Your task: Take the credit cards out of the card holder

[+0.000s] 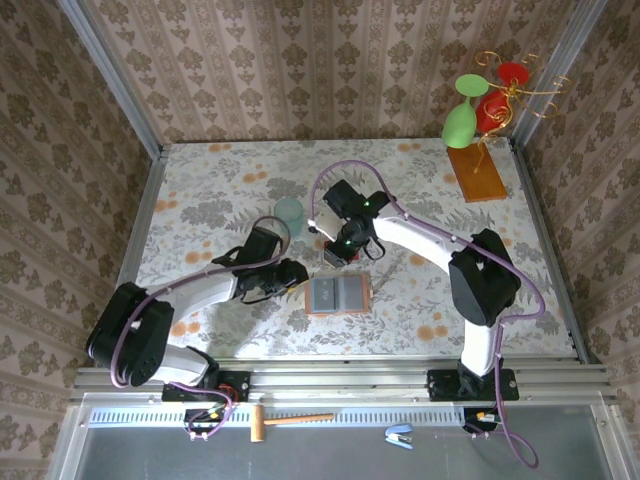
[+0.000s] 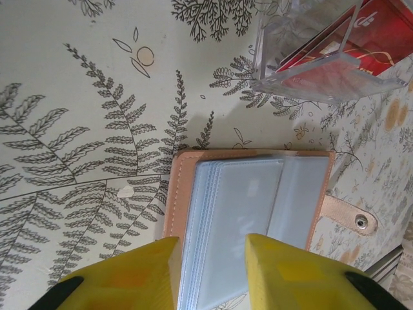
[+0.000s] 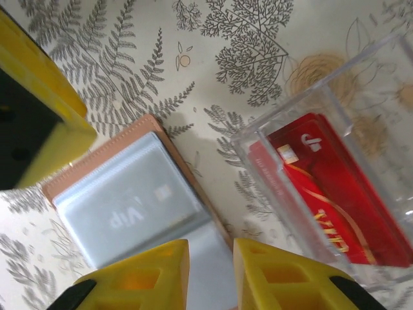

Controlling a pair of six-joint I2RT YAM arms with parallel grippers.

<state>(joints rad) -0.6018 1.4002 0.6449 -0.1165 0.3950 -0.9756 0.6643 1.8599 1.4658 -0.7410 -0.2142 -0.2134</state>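
The card holder [image 1: 337,294] lies open on the flowered table, tan outside with grey-blue plastic sleeves [image 2: 251,194]. A pale card marked "Vip" [image 3: 122,210] shows through one sleeve. Red credit cards [image 3: 329,194] lie in a clear plastic box [image 2: 310,81] just beyond the holder. My left gripper [image 2: 213,258] is at the holder's left edge, its jaws apart over the sleeves, gripping nothing that I can see. My right gripper [image 3: 211,258] hovers at the holder's far edge, between it and the box. Its jaws stand narrowly open with nothing between them.
A teal cup [image 1: 288,213] stands behind the left arm. At the back right is a wire stand with green and red glasses [image 1: 478,105] on an orange-brown wooden base [image 1: 477,173]. Patterned walls close in the table on three sides.
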